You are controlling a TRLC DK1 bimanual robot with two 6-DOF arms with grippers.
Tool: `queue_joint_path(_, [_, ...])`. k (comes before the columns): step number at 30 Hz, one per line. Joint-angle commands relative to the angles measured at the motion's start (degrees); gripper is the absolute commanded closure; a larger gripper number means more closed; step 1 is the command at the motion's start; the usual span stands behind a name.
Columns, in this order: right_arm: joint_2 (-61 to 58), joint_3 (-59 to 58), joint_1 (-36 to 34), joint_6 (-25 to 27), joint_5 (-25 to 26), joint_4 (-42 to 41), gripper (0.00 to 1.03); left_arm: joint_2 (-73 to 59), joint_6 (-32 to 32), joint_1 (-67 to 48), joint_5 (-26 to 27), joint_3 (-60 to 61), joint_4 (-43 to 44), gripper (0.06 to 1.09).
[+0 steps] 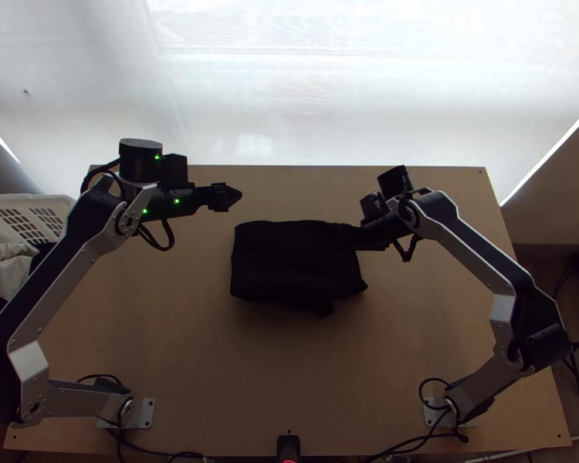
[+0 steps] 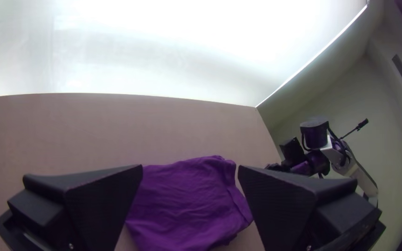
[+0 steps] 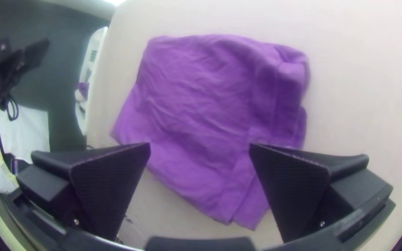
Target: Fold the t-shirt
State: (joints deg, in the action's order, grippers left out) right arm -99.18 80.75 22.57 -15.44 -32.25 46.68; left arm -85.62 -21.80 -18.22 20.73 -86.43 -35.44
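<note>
The t-shirt [image 1: 289,258] lies folded into a compact, roughly rectangular bundle mid-table, black in the top view. The cloth [image 2: 187,204] looks purple in the left wrist view. In the right wrist view the shirt [image 3: 201,107] has layered edges along one side and light wrinkles. My left gripper [image 1: 234,196] is beyond the shirt's upper left corner, clear of it; in its wrist view the gripper [image 2: 190,168] is open and empty. My right gripper [image 1: 362,241] is over the shirt's right edge; its wrist view shows the gripper [image 3: 200,146] open, with nothing held.
A white basket [image 1: 46,202] with cloths stands left of the table. Bare wood [image 1: 282,370] lies between the shirt and the near edge, and more beyond the shirt. A bright white screen [image 1: 289,92] rises behind the far edge.
</note>
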Motion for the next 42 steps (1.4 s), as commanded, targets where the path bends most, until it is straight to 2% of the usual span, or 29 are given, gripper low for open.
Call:
queue_joint_path(1, [1.62, 1.25, 9.42, 8.15, 11.86, -0.01, 0.04, 0.11, -0.08, 0.46, 0.01, -0.05, 1.16, 0.1])
queue_joint_path(6, [-2.95, 6.96, 16.81, 10.87, 25.22, -0.71, 0.04, 0.81, -0.35, 1.34, -0.08, 0.56, 1.16, 0.1])
queue_joint_path(11, [-9.63, 10.66, 23.93, 13.6, 36.2, -3.08, 0.04, 2.04, -0.79, 3.63, -0.08, 1.0, 1.34, 0.1])
queue_joint_path(17, [-14.12, 10.74, 27.27, 13.51, 36.91, -6.25, 0.04, 4.06, -0.7, 5.39, -0.08, 2.32, 1.6, 0.1])
queue_joint_path(24, [-17.02, 4.15, 25.07, 11.93, 36.12, -10.64, 0.04, 5.29, 0.01, 7.85, -0.08, 3.38, 1.69, 0.1])
queue_joint_path(32, [-17.19, -3.49, 17.86, 11.05, 34.36, -15.74, 0.04, 4.77, 0.18, 8.2, -0.08, 2.76, 3.62, 0.1])
queue_joint_path(42, [-11.3, -10.79, 3.89, 9.9, 33.83, -17.41, 0.04, 2.92, -0.35, 8.2, 0.1, 1.79, 4.15, 0.1])
